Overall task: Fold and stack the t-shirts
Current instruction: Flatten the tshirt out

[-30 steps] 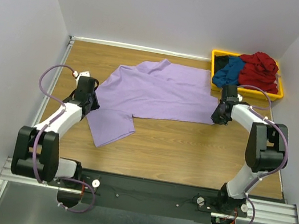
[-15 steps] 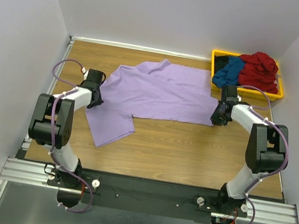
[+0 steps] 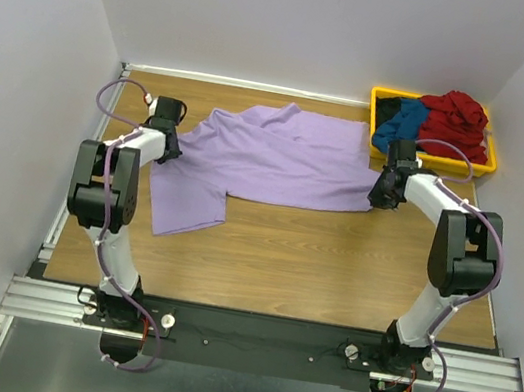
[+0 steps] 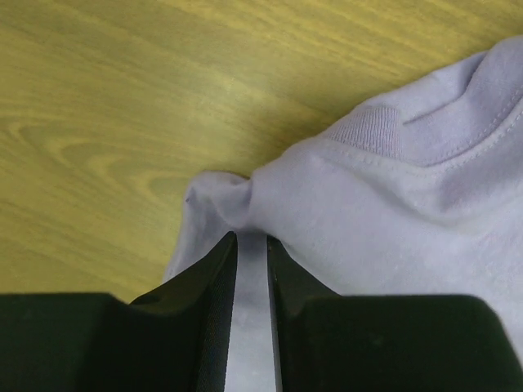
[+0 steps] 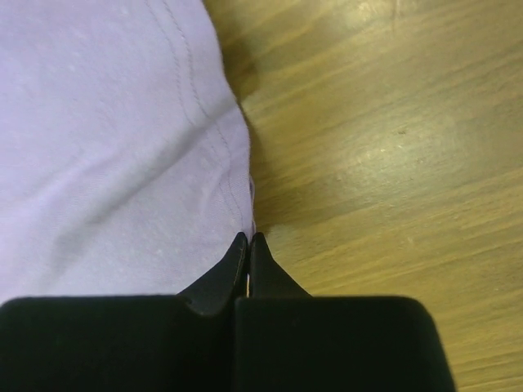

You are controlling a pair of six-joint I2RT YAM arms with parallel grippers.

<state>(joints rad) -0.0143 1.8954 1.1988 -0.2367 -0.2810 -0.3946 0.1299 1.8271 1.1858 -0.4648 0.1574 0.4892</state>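
- Lavender shirt: spread on tabletop, out of yellow bin; one hem corner lies just in front of bin.
- Left arm: jaws slightly open at bunched fold beside collar ribbing, at shirt end farthest from bin.
- Right arm: jaws pinched tight on hem corner nearest bin.
- Likely reason: arms at opposite ends, to draw cloth smooth before folding.
- In bin: dark red shirt, blue shirt, black shirt, heaped, unfolded.
- Unclear: how much hem sits between right jaws. Bin floor hidden under heap.
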